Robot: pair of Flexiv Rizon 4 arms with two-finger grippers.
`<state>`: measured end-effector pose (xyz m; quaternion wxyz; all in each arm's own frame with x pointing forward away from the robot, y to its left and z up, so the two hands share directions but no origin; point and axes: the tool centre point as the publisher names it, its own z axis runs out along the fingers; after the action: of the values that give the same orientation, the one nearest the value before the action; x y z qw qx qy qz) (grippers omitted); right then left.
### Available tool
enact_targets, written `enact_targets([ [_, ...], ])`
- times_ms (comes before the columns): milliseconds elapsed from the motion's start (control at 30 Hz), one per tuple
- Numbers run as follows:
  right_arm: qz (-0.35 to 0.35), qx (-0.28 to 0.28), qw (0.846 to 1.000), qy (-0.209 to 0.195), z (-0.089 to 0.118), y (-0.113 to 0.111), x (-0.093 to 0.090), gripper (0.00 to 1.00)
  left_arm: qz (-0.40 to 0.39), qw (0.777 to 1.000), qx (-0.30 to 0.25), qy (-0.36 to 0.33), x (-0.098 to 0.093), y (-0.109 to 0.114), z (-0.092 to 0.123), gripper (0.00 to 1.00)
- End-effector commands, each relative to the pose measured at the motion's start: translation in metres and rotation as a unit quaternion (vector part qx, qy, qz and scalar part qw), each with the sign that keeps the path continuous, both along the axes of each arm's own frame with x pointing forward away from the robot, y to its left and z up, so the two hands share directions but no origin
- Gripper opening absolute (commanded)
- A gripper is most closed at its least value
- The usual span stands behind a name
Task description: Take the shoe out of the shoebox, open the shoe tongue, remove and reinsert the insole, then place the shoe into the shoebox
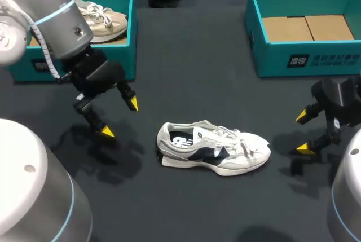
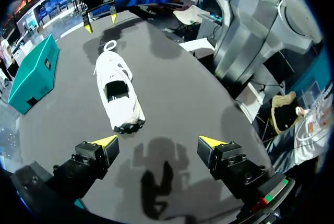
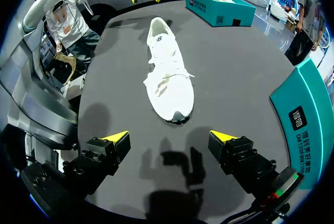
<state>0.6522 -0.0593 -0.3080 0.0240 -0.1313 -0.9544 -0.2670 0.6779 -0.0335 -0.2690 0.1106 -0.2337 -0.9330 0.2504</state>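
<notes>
The shoe (image 1: 213, 147) sits at lower centre, toe pointing right. At frame left, the left gripper (image 1: 119, 118) is spread wide, empty. At the right edge, the right gripper (image 1: 303, 132) gapes too. Upper right, the teal shoebox (image 1: 304, 56) shows black print on its wall.

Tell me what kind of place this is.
Likely a robot test bench: a left gripper and a right gripper hang open over a dark table, a white sneaker lies between them, and two teal shoeboxes stand at the far edge.
</notes>
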Motion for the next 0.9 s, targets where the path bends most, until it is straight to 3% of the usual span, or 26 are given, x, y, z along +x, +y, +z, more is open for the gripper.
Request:
enact_targets([
  [33, -0.001, -0.001, 1.0, -0.001, 0.001, 0.0, -0.002, 1.0, 0.092, 0.991, -0.061, 0.082, -0.001, 0.004, -0.005, 1.0],
  [100, -0.001, -0.001, 1.0, -0.001, 0.001, 0.0, -0.002, 1.0, 0.092, 0.991, -0.061, 0.082, -0.001, 0.004, -0.005, 1.0],
  [300, -0.001, -0.001, 1.0, -0.001, 0.001, 0.0, -0.002, 1.0, 0.154, 0.966, -0.12, 0.168, 0.004, 0.013, -0.041, 1.0],
  [567, -0.001, -0.001, 1.0, -0.001, 0.001, 0.0, -0.002, 1.0, 0.186, 0.94, -0.212, 0.192, 0.004, 0.021, -0.066, 1.0],
  [900, -0.001, -0.001, 1.0, -0.001, 0.001, 0.0, -0.002, 1.0, 0.19, 0.94, -0.217, 0.182, 0.003, 0.022, -0.068, 1.0],
])
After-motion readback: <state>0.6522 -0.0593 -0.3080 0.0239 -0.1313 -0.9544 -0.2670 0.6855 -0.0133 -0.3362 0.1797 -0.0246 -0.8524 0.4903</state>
